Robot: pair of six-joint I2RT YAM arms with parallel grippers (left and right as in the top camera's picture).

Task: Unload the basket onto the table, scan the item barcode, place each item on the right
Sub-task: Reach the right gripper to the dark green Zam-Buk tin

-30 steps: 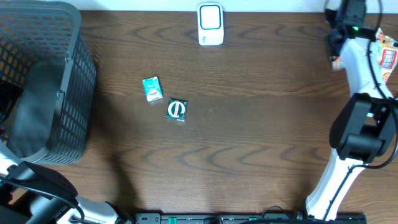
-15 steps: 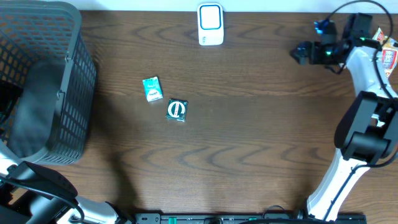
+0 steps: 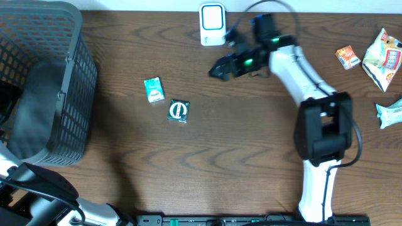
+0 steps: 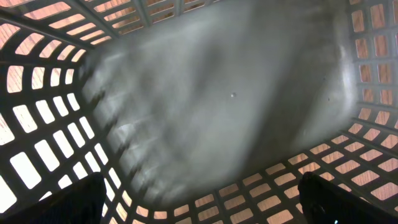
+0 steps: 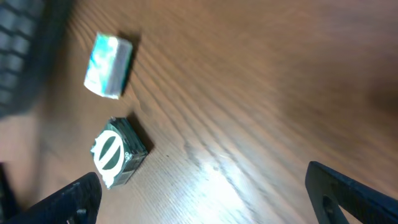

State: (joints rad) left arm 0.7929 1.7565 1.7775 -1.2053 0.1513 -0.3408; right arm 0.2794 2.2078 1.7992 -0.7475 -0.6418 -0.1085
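Observation:
Two small items lie on the wooden table: a teal packet (image 3: 154, 90) (image 5: 107, 65) and a dark green box with a white circle (image 3: 179, 111) (image 5: 118, 152). The white barcode scanner (image 3: 213, 24) stands at the back edge. My right gripper (image 3: 218, 66) (image 5: 205, 199) hovers open and empty just below the scanner, to the right of both items. In the right wrist view the box lies close to the left fingertip (image 5: 68, 202). My left gripper (image 4: 205, 202) is open inside the basket, holding nothing.
A dark mesh basket (image 3: 69, 75) (image 4: 56, 143) fills the left side of the table. Snack packets (image 3: 384, 53) and a small orange packet (image 3: 347, 56) lie at the far right, with a pale wrapper (image 3: 389, 112) below them.
My right arm has swung from the far right corner leftward across the back of the table to beside the scanner, uncovering the snack packets. The items and left arm have not moved.

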